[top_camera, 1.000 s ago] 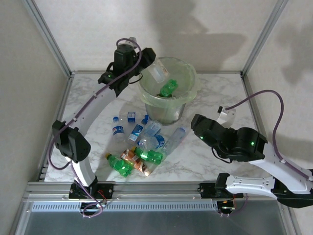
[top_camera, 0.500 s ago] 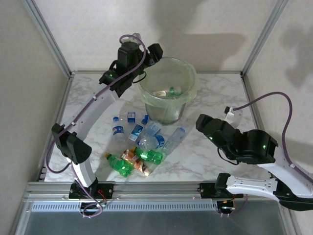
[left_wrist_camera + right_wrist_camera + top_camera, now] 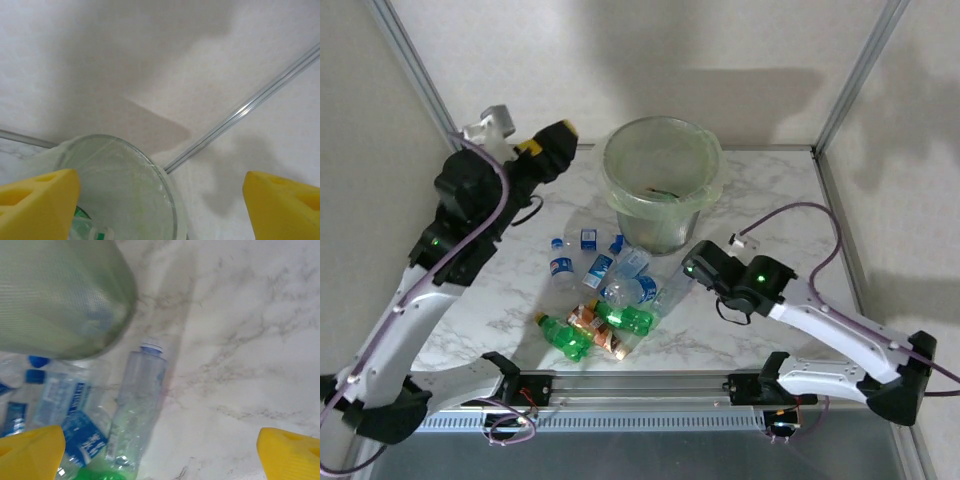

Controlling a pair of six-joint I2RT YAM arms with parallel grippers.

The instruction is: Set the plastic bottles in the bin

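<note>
1. Plastic bottles (image 3: 620,292) lie in a loose heap on the marbled desk (image 3: 775,195), just in front of the bin (image 3: 665,228) and between the two arms.
2. The heap has clear bottles with blue caps and labels on the side nearer the bin. Two green bottles (image 3: 628,318) lie at the near side, with an orange-labelled bottle (image 3: 590,318) between them.
3. The bin stands upright at the far middle of the desk, lined with a pale green bag. In the left wrist view, a bit of green and clear plastic shows low inside it.
4. The left tool (image 3: 548,145) hangs high to the left of the bin, apart from it. Its yellow fingertips (image 3: 37,200) sit wide apart with nothing between them.
5. The right tool (image 3: 694,267) is well above the desk at the right edge of the heap. It is above and just beside a clear bottle (image 3: 142,400) that lies on its side with its neck toward the bin.
6. The right tool's jaws stand wide apart, with a yellow fingertip (image 3: 30,450) at each lower corner of the right wrist view. They grip nothing.
</note>
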